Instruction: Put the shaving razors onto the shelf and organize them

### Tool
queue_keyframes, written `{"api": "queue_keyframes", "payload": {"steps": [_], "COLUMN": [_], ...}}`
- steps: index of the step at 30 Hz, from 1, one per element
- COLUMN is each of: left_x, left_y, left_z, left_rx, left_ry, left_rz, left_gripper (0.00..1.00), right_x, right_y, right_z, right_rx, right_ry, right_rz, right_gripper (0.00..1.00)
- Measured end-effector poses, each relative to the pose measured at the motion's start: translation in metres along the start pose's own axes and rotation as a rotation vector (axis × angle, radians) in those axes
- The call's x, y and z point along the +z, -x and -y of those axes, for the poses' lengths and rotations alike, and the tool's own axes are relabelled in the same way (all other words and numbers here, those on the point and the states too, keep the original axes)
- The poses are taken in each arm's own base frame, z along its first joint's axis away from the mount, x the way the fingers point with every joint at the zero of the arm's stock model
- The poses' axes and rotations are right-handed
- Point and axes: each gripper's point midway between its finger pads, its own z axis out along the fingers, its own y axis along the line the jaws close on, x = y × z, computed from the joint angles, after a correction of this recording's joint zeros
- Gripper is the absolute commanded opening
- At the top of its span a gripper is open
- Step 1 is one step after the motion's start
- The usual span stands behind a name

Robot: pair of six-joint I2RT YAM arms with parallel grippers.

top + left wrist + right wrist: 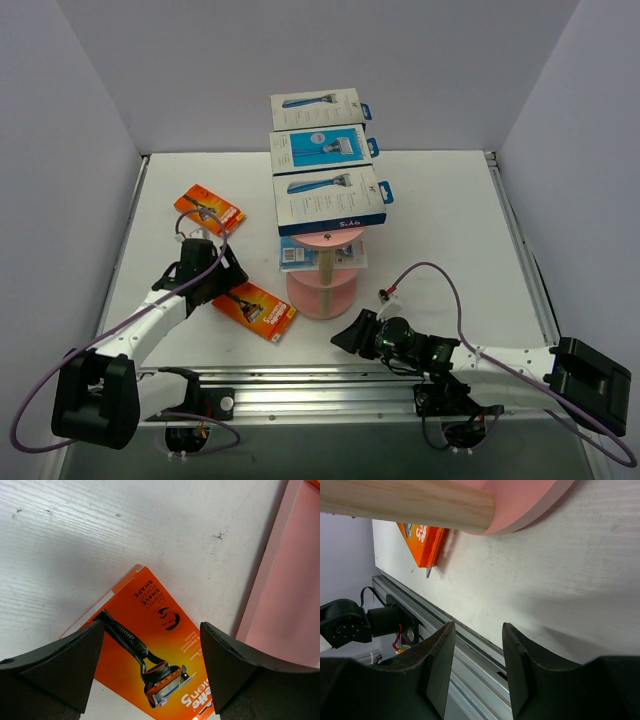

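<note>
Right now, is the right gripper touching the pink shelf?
Apart. In the right wrist view the right gripper is open, and bare white table shows between it and the pink shelf.

Orange razor cards (254, 308), pink shelf (322, 297), white table (440, 220).

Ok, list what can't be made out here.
Top view: white-and-blue boxes hide most of the shelf's top tier; their print is too small.
Left wrist: left end effector's fingers and bottom edge cut off the orange pack.
Right wrist: top edge crops the shelf.
</note>
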Motion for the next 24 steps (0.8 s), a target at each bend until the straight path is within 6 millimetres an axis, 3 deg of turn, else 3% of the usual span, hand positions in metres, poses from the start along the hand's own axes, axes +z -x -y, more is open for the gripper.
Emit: {"api": "queue_keyframes", "payload": {"steps": [5, 12, 16, 20, 23, 24], "left_x": [0.001, 0.003, 0.008, 0.01, 0.01, 0.01], "left_y": [0.007, 0.037, 0.046, 0.042, 0.039, 0.038], "left_z": [-0.009, -0.018, -0.038, -0.052, -0.055, -0.055], "left_rx": [0.008, -0.01, -0.073, -0.115, -0.127, -0.13], "left_ry": [0.057, 0.136, 0.197, 0.244, 0.256, 0.26], "left_rz": [0.023, 0.061, 0.053, 0.028, 0.019, 0.014], "left_gripper": [0.87, 0.88, 0.85, 0.76, 0.64, 0.53], "right_x": [0.007, 0.014, 0.016, 0.016, 0.017, 0.017], "right_y": [-0.004, -0.014, -0.016, -0.017, -0.016, -0.016], "right_z": [-0.007, -0.005, -0.004, -0.006, -0.006, -0.006], "right_rx": [-0.01, -0.019, -0.019, -0.015, -0.012, -0.01], "right_ry": [0.007, 0.0, 0.0, 0.006, 0.006, 0.005], "right_rz": [-0.006, -0.026, -0.031, -0.03, -0.026, -0.025], "right_gripper": [0.39, 0.39, 0.39, 0.39, 0.39, 0.39]}}
